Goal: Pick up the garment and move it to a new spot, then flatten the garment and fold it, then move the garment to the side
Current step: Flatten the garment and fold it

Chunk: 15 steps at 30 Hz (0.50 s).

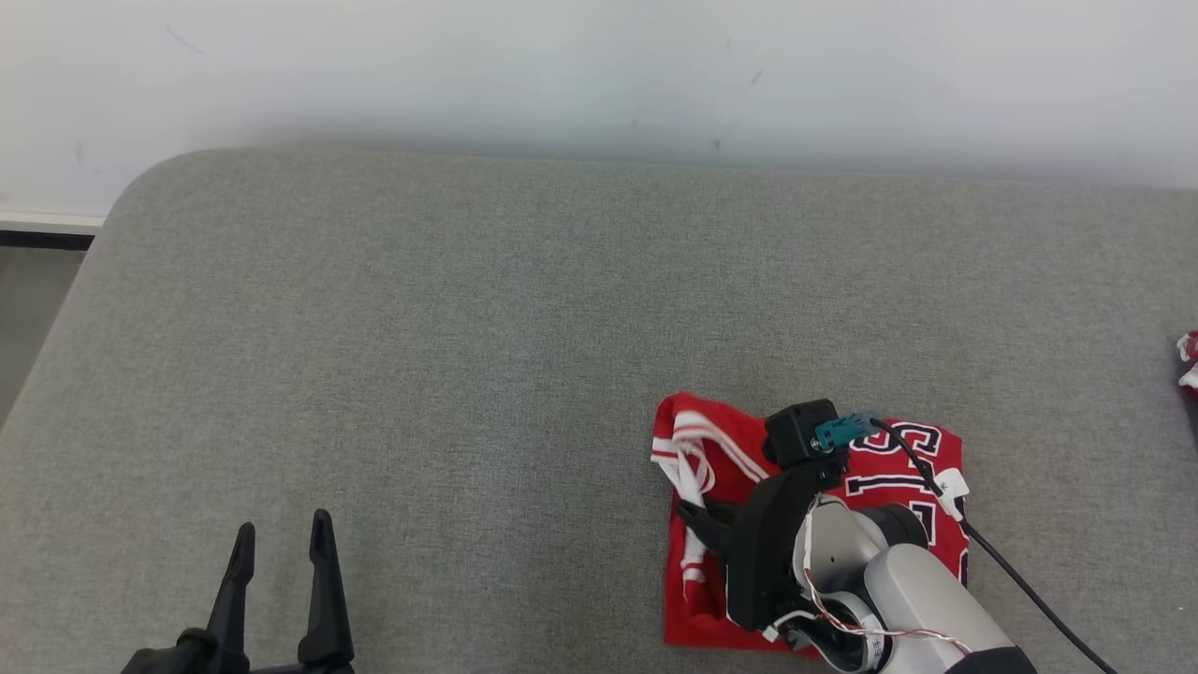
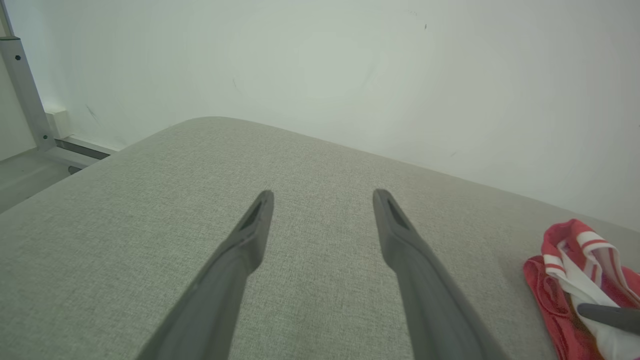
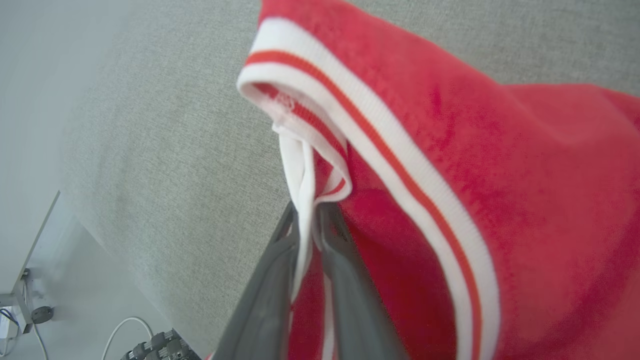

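Two arms, two very different poses. The left gripper [image 1: 284, 524] sits low at the near left, its fingers pointing away across the grey surface [image 1: 468, 374]. Its jaws are spread wide with nothing between them, and from its wrist the cloth runs bare ahead. Over on the near right, the right gripper [image 1: 690, 513] comes in from the near edge, its pale forearm angled across the garment [image 1: 894, 468]. Its fingers lie low and aim leftward at the garment's left side. The garment is a red jersey with dark lettering, folded into a rough rectangle and lying flat on the surface close to the near edge. Up close, the right jaws stand nearly together with a strip of the white trim [image 3: 295, 165] pinched between them. Plenty of room here: a broad bare stretch of surface opens to the left and beyond the garment, up to the far edge against the wall [image 1: 562, 65]. The surface's rounded left corner gives way to the floor [image 1: 23, 309]. A bit of red-and-white cloth [image 1: 1189, 360] peeks in at the right edge, well apart.
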Tool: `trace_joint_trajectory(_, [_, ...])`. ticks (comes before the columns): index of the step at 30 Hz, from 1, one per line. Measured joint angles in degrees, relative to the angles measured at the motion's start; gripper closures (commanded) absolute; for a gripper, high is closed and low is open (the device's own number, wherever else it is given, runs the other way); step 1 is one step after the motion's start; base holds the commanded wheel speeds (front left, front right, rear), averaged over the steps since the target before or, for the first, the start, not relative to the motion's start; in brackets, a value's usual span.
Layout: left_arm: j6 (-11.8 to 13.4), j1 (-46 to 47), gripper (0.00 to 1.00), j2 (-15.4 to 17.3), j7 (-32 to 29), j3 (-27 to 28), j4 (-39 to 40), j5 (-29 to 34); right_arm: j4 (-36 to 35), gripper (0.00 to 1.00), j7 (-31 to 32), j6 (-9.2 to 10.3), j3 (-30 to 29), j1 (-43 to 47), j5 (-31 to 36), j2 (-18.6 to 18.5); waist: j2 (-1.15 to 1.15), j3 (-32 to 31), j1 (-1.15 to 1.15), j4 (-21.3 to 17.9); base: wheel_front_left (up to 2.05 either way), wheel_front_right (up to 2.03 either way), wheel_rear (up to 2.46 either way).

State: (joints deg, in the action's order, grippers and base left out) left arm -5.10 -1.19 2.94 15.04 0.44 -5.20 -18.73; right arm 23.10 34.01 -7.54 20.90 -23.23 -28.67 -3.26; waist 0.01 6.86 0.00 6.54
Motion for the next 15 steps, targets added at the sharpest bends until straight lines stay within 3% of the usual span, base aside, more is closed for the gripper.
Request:
trace_joint_trajectory(8, [-0.5,0.0,0.0,0.0,0.0,0.9,-0.6,-0.1,-2.7,0.0,-5.8,0.0,0.1,-1.4,-4.6,0.3,0.0,-0.6,0.0,-0.5,0.0,0.0,0.0])
trace_joint_trajectory(15, [-1.0,-0.2,0.0,0.0,0.0,1.8,-0.7,0.1,-7.2,0.0,-12.9,0.0,-4.5,-2.0,-2.9,-1.3,0.0,-2.0,0.0,-1.6,0.0,0.0,0.0])
